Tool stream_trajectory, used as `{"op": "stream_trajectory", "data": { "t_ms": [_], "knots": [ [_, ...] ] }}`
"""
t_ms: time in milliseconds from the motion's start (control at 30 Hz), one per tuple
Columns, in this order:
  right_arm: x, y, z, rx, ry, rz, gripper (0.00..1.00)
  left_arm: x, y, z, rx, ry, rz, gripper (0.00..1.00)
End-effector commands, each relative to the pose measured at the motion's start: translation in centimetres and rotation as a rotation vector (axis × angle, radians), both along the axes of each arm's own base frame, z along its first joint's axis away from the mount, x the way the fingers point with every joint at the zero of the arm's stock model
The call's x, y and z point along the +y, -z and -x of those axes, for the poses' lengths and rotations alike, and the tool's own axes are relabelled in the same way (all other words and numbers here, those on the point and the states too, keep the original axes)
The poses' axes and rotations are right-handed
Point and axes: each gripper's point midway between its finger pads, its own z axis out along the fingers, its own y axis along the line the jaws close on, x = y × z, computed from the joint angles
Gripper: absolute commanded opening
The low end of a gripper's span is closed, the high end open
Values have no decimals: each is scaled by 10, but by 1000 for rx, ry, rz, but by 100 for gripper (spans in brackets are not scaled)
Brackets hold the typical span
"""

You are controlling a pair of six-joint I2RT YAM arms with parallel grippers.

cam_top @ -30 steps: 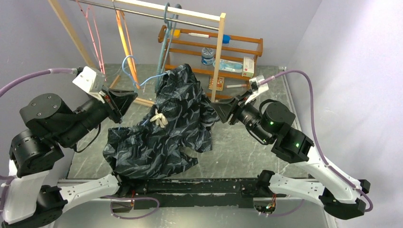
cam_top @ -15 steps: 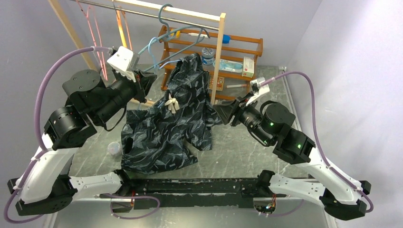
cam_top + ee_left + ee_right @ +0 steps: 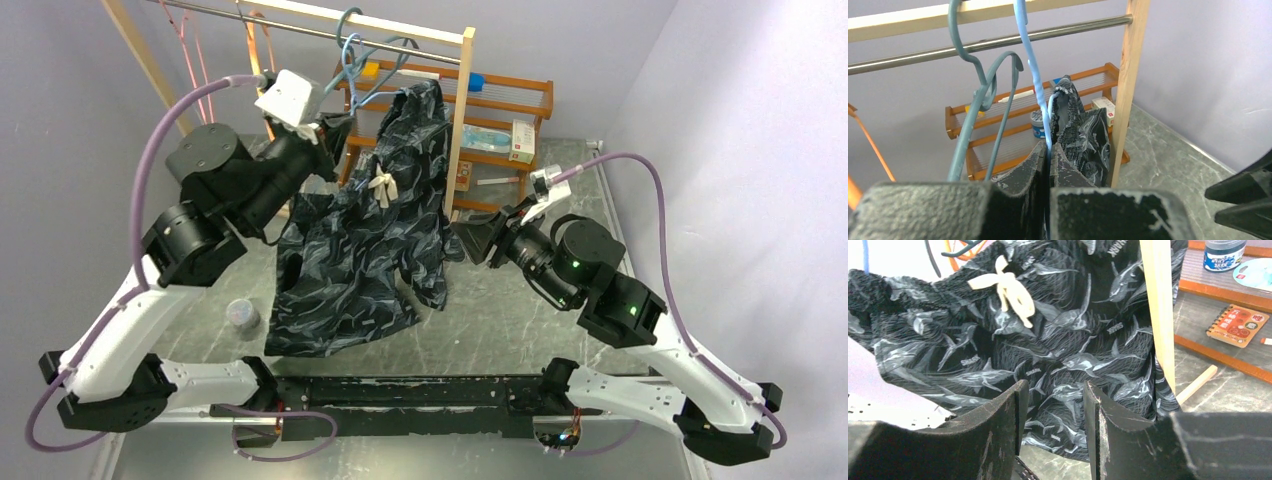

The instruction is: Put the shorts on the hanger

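White links (image 3: 105,345), blk joint housings (image 3: 205,160) w/ green LEDs (image 3: 576,265), purple cables (image 3: 160,130), textured blk jaws

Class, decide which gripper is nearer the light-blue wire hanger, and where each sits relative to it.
Left. The left gripper is shut on the hanger below its hook. The right gripper, open, sits lower to the right beside the shorts, apart from the hanger.
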Motion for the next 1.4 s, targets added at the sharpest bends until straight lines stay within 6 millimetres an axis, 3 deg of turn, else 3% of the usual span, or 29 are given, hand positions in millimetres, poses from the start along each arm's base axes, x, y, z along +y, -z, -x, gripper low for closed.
{"op": "stream_trajectory", "data": {
  "t_ms": [0, 367, 567, 867, 1167, 1367],
  "knots": [
    [-8, -8, 4, -7, 7, -25, 48, 2, -39, -9, -118, -51, 70, 7],
    [-8, -9, 7, -8, -4, -24, 48, -17, -59, -26, -215, -62, 106, 7],
    [-7, -8, 6, -7, -5, -25, 48, -31, -59, -39, -237, -73, 73, 7],
    [-6, -3, 7, -1, -10, -30, 48, -46, -48, -57, -258, -97, 37, 7],
    [-2, 3, 6, 11, -16, -16, 48, -63, -25, -75, -221, -106, -11, 7],
    [-3, 5, 6, 14, -16, -12, 48, -61, -2, -86, -170, -140, -42, 7]
  ]
}}
